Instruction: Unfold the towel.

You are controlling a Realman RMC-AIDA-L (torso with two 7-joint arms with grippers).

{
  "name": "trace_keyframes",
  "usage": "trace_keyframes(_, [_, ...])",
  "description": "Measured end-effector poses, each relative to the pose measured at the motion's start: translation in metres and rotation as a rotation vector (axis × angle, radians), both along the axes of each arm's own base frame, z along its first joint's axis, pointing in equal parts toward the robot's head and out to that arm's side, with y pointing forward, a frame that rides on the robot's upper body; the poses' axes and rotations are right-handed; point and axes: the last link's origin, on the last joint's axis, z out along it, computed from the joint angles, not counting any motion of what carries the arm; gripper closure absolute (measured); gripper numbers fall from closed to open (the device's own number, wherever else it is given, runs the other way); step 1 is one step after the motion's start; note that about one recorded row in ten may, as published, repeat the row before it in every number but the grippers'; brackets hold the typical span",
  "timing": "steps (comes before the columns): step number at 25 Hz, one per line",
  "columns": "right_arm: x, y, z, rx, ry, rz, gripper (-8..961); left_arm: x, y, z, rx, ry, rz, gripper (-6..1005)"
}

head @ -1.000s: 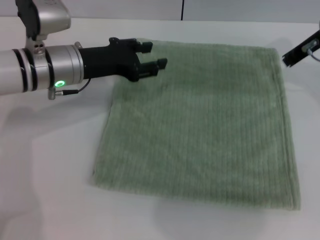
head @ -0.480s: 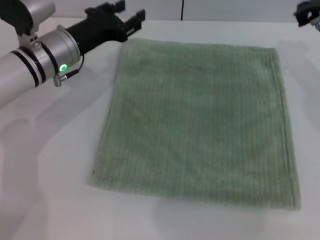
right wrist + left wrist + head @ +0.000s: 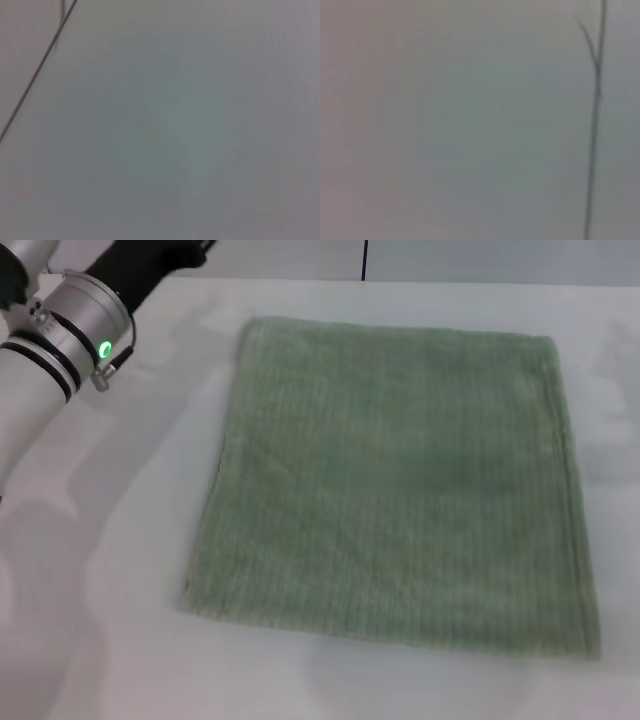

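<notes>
Currently the towel [image 3: 395, 485] is seen spread flat on the white table [image 3: 120, 570], a pale sage-green cloth with fine ribbed stripes and hemmed edges; it is laid out as a single, roughly square sheet, its far edge toward 12 o'clock and its near edge toward 6 o'clock, with the near edge lying slightly wider than the far one; no fold is seen in it, and only faint ripples are seen along the side at 9 o'clock. The left arm [image 3: 60, 335] is found at about 10 o'clock from the towel, well apart from the cloth and raised toward the upper corner of the head view; a silver wrist section with black rings and a lit green lamp is shown, and beyond it only the black base of the left pincer [image 3: 150, 265] is visible, cut off by the frame edge; whether that pincer is wide or narrow cannot be told. The right pincer is not seen in any view; nothing is held by either arm. Only a blank grey surface crossed by a thin dark line is shown by each wrist view.
</notes>
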Motion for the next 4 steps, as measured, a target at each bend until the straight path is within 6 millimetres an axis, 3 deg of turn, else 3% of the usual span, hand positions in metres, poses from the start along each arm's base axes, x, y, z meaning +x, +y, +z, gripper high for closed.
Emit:
trace_keyframes(1, [0.019,-0.015,-0.002,0.062,0.038,0.012,955,-0.003,0.001,0.003,0.03,-0.022,0.026,409])
trace_keyframes(2, [0.019,-0.015,-0.002,0.062,0.038,0.012,955,-0.003,0.001,0.003,0.03,-0.022,0.026,409])
trace_keyframes(4, [0.039,-0.029,0.001,0.121,0.11,0.001,955,-0.005,0.0,0.004,0.05,-0.039,0.039,409])
